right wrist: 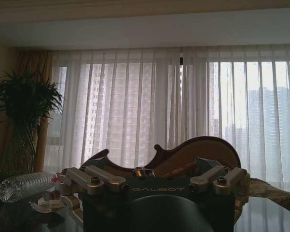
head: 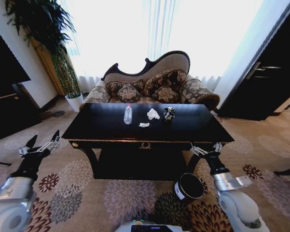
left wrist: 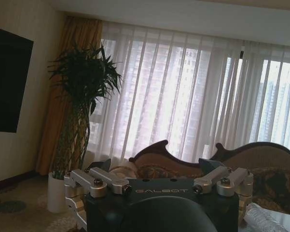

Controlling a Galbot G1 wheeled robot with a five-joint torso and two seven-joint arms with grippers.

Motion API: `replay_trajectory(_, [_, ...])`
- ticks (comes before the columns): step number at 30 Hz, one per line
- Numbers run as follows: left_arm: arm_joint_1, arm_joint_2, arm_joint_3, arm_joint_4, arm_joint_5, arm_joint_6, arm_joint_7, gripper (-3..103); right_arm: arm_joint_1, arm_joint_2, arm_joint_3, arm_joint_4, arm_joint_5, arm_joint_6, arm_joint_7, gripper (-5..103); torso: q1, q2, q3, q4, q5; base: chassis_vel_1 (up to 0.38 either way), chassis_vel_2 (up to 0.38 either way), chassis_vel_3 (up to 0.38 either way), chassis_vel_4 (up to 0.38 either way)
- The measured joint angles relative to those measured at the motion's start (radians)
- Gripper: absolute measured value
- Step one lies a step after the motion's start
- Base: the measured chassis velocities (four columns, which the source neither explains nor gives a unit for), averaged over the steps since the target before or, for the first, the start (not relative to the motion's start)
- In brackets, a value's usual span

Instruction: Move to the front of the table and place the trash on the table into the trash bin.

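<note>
Sitting nearest the head camera, on the patterned carpet just in front of the desk's right leg: one trash bin (head: 189, 187), black, standing upright, white label on its side. Hovering beside it, the right tool (head: 205, 150), fingers spread apart, gripping nothing, close to the desk (head: 101, 130) front right corner. Hanging off the front left corner, the left tool (head: 40, 145), likewise spread wide and holding nothing.

Lying on the glossy black top, well beyond both tools, four pieces of trash: one clear bottle (head: 128, 114) on its side, one crumpled tissue (head: 153, 114), one small paper scrap (head: 144, 125), one dark crushed can (head: 169, 113).

Showing in the right wrist view: the bottle (right wrist: 24, 186) and the scrap (right wrist: 44, 205), low across the desk surface. Catching in the left wrist view: a corner of the bottle (left wrist: 263, 218), plus a potted plant (left wrist: 82, 101) by the curtains.
</note>
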Motion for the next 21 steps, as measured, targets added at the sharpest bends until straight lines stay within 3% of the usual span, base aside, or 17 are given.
replay_trajectory(21, [0.006, -0.005, 0.007, -0.016, 0.011, -0.005, 0.0, 100, 0.003, 0.004, -0.007, -0.004, 0.003, 0.029, -0.012, 100, 0.002, -0.001, 0.001, -0.0001, -0.0001, -0.127, 0.119, 0.12, -0.124])
